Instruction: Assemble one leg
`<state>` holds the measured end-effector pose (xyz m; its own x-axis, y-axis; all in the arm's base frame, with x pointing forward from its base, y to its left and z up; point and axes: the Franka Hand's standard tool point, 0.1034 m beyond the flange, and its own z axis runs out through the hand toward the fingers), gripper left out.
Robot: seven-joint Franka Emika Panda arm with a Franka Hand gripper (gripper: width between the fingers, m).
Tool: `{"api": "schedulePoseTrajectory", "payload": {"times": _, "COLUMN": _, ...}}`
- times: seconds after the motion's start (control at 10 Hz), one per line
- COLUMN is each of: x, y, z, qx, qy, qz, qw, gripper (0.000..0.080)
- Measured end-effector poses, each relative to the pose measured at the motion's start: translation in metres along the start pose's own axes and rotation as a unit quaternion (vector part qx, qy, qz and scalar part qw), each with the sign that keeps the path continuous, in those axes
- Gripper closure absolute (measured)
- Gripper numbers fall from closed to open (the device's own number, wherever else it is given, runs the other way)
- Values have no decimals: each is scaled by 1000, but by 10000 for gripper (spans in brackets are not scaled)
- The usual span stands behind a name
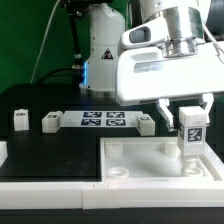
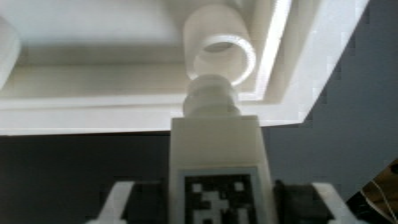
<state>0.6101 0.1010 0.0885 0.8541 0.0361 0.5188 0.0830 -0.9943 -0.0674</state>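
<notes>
The leg (image 1: 191,140) is a small, stubby post of smooth white plastic, square in section, with a black-and-white square tag (image 1: 191,131) on its side. In the wrist view its body (image 2: 217,150) narrows to a rounded peg at the far end. The gripper (image 1: 189,116) holds it upright, jaws drawn in narrow against 2 opposite sides of the post near its top.

The leg hangs over the near corner of the tabletop (image 1: 140,155), a broad, white, tray-like slab with a raised rim, at the exterior view's right. The wrist view shows the peg pointing at a round, ring-shaped socket (image 2: 226,47) set in the tabletop's corner; whether the peg touches the surface cannot be told.

On the matte black table (image 1: 50,145), 3 more legs (image 1: 20,120) (image 1: 52,122) (image 1: 146,123) lie on either side of the flat marker board (image 1: 103,121).
</notes>
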Motion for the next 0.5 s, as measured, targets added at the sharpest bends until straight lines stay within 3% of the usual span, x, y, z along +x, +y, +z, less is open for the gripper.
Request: {"api": "schedulePoseTrajectory", "payload": {"times": 0.5, "x": -13, "y": -9, "z": 9, "qx": 4, "qy": -12, "qz": -5, "qw": 1000, "gripper": 511}}
